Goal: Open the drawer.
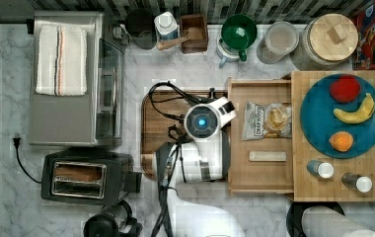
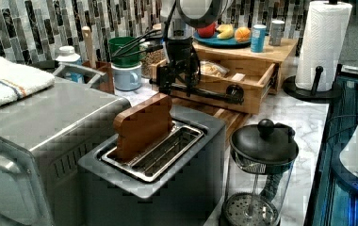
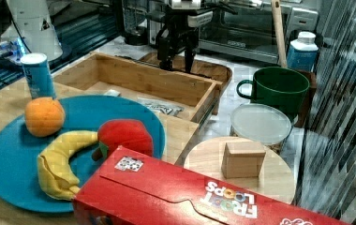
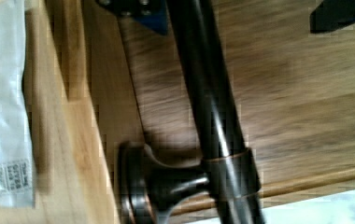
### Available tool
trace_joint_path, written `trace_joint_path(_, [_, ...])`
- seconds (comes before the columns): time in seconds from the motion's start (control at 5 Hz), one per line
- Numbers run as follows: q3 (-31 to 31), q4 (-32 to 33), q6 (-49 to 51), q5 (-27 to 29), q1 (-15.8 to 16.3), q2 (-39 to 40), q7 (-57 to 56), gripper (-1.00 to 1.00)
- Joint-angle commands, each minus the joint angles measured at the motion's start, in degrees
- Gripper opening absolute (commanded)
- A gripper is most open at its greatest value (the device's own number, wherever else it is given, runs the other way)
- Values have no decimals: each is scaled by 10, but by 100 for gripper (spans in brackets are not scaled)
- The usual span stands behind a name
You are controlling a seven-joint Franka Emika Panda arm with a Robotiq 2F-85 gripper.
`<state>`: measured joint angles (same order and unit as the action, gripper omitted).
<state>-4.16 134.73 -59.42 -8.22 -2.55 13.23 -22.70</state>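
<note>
Now, drawer (image 1: 259, 170) handle (image 4: 213, 116) between the fingers (image 4: 140, 11)

White-shelled arm (image 1: 203, 163) with grey joints; a round cap glows blue (image 1: 203, 122); black cables (image 1: 168, 106) loop to a black claw (image 3: 177, 56).

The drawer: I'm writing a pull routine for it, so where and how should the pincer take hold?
Grip the black bar handle on the drawer front, near mid-length between its posts. Come from above, one finger on each side of the bar: it stands off the panel, leaving a gap behind it. The pincer sits at it already.
</note>
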Motion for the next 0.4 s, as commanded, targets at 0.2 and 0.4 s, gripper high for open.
trace_joint_path(0.2, [-56, -28, 7, 62, 44, 4, 40, 100])
trace_joint_path(0.4, [-56, -28, 7, 62, 44, 4, 40, 100])
